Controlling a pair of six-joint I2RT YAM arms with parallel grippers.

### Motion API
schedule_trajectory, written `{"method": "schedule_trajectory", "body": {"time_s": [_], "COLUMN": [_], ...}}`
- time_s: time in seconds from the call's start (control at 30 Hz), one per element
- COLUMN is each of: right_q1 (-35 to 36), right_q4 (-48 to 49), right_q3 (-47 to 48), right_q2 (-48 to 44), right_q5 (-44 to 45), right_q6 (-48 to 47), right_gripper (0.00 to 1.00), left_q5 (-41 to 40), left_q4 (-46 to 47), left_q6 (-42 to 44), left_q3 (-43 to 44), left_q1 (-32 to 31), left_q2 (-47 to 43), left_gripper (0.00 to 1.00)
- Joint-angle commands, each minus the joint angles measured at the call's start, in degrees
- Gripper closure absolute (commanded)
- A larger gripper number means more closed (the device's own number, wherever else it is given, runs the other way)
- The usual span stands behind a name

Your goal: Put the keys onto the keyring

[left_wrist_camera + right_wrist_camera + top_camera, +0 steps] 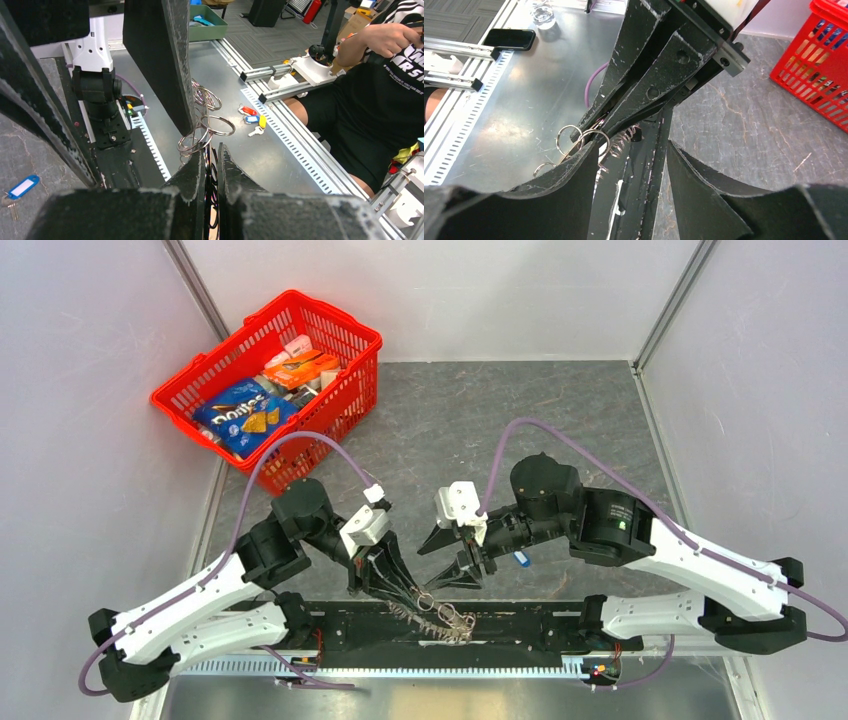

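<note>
A bunch of metal rings (448, 618) is pinched tight by the left pincer (418, 592). It is held by the middle of the near edge of the tabletop (560, 420). The right pincer (428, 568) is spread apart just beside it, with nothing gripped. A blue-tagged key (521, 559) is laid on the tabletop near the right pincer.

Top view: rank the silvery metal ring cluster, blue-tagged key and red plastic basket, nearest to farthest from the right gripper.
1. Silvery metal ring cluster: near edge, right by the right gripper.
2. Blue-tagged key: on the table beside its wrist.
3. Red plastic basket: far-left corner.
</note>
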Motion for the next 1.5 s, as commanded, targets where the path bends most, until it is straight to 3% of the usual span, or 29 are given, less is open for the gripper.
{"method": "schedule_trajectory", "body": {"time_s": [0.0, 0.73, 0.83, 1.27, 1.47], "right_q1": [0.0, 0.8, 0.9, 1.5, 1.6], "right_q4": [2.2, 5.5, 5.4, 6.4, 10.9], "right_q3": [-0.7, -3.7, -4.2, -5.6, -8.8], "right_q2": [0.6, 1.0, 1.1, 0.0, -4.4], "right_q5": [-3.1, -8.2, -8.5, -8.3, -2.3], "right_q6": [0.2, 3.8, 4.0, 5.6, 9.6], "right_gripper": [0.41, 0.47, 0.52, 0.99, 1.0], "left_q5": [1.5, 1.1, 1.0, 0.4, -0.5], "left_q4": [3.0, 2.7, 2.2, 0.5, -0.6], "left_q6": [-1.7, -1.1, -0.6, 0.7, 1.7], "left_q3": [2.4, 2.2, 2.2, 2.4, 2.5], "left_q1": [0.0, 0.0, 0.0, 0.0, 0.0], "left_q2": [-1.3, -2.0, -2.2, -2.8, -3.5], "left_gripper": [0.98, 0.98, 0.98, 0.98, 0.98]}}
